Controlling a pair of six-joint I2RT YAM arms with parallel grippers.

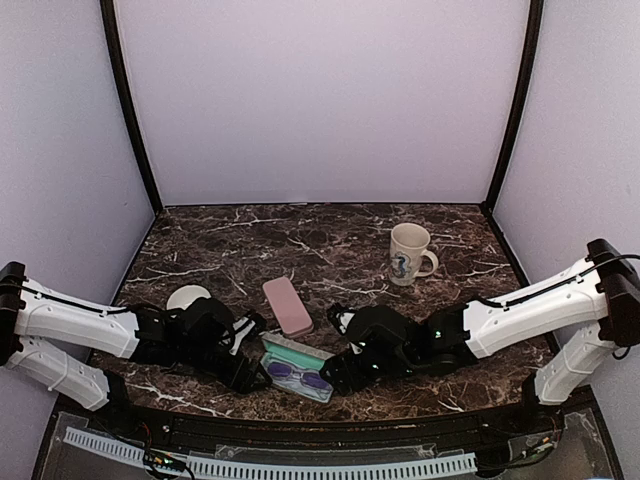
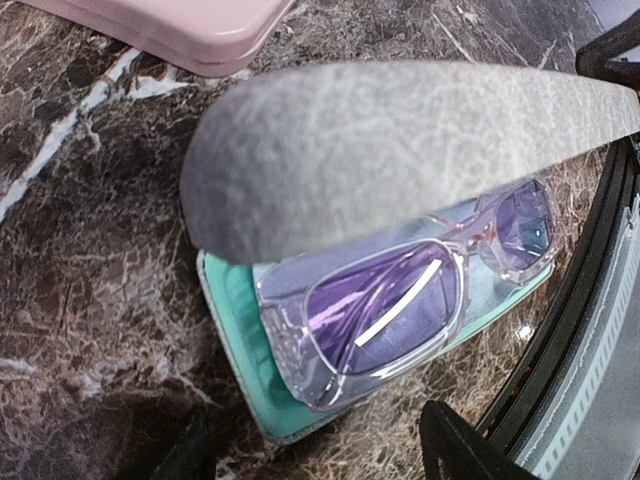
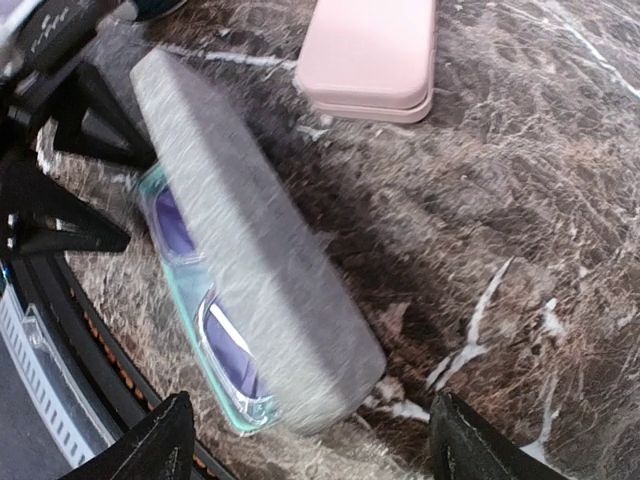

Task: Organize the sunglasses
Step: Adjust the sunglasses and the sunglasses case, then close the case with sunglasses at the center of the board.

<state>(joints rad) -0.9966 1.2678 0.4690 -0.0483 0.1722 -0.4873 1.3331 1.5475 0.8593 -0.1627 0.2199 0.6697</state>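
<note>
One pair of sunglasses point(image 1: 297, 378), with a clear chunky frame and purple lenses, lies inside an open grey case point(image 1: 296, 352) lined in teal, at the near edge of the table. The case's grey lid point(image 2: 400, 140) stands half raised over the sunglasses point(image 2: 390, 310). My left gripper point(image 1: 250, 375) sits just left of the case, open, its fingers straddling the case's end point(image 2: 325, 455). My right gripper point(image 1: 340, 375) sits just right of it, open and empty point(image 3: 310, 445). The lid point(image 3: 240, 240) leaves both lenses in view from above.
A closed pink case point(image 1: 287, 305) lies just behind the grey one. A white mug point(image 1: 408, 254) with a blue mark stands at the back right. A white round object point(image 1: 187, 297) rests behind my left arm. The table's front rail runs close beside the case.
</note>
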